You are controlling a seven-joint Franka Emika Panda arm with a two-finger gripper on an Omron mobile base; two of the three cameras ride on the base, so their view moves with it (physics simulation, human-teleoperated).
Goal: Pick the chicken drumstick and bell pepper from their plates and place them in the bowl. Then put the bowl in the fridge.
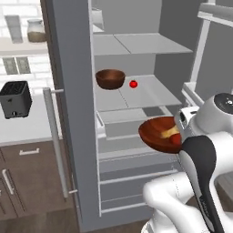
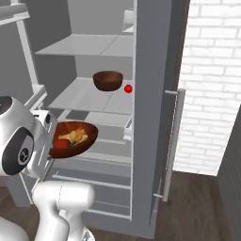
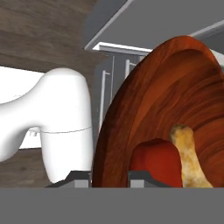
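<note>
1. Gripper (image 3: 109, 178) is closed on the rim of the bowl (image 1: 157, 134), carrying it in front of the open fridge (image 1: 136, 91), below the middle shelf level.
2. Drumstick (image 2: 75, 136) and pepper (image 3: 155, 162) lie inside the bowl, so the fridge is probably next.

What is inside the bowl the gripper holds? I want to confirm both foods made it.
The bowl holds the chicken drumstick and the bell pepper. The food hides the bottom beneath it.
</note>
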